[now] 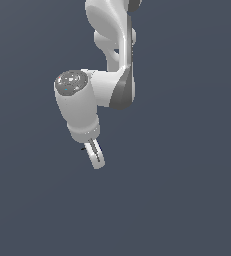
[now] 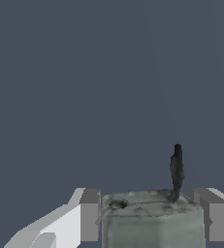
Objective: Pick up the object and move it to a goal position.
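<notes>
Wrist view shows the object (image 2: 152,218) sitting squarely between the two fingers of the gripper (image 2: 152,215), a grey-green block with a mottled, pitted upper face. A thin black sliver (image 2: 176,169) stands up from one corner of that face, next to one finger. Each side of the block meets the inner face of a finger (image 2: 90,215), so the jaws stand wide apart around it and hold it. The fingers have dark grey pads and white outer bodies. Behind them lies only a flat slate-blue background. In the exterior view the block itself is too small to make out; only a tiny dark speck (image 1: 83,148) shows at the exterior view's left side of the fingers, just beneath the white hand. The gripper (image 1: 98,159) hangs tilted, its fingers pointing downward and toward the exterior view's right. Above it the white arm (image 1: 109,60) bends back up to the top edge of the picture, with a grey round cap (image 1: 71,81) on the wrist joint. The whole arm floats against the same plain slate-blue surface (image 1: 187,175).
</notes>
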`<control>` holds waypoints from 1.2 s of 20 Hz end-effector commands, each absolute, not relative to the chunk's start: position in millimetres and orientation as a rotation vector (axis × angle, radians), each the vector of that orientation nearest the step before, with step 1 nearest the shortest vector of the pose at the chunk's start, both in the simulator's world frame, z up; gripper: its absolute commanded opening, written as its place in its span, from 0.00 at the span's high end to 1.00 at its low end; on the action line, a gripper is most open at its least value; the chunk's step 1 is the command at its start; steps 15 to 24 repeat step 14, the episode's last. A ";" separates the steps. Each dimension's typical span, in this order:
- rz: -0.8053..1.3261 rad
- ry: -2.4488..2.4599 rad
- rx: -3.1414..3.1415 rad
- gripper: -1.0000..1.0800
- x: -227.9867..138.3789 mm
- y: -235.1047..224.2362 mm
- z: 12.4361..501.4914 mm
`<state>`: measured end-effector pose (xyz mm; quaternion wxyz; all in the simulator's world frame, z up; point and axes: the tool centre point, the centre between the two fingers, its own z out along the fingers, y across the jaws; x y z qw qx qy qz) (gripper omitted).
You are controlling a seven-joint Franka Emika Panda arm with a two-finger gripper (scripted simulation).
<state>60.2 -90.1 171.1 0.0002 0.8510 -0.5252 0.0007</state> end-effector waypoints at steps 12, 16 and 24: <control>0.000 -1.647 2.675 1.00 81.6 -120.4 202.5; 0.000 -1.647 2.675 1.00 81.9 -120.8 202.9; 0.000 -1.647 2.675 1.00 81.9 -120.8 202.9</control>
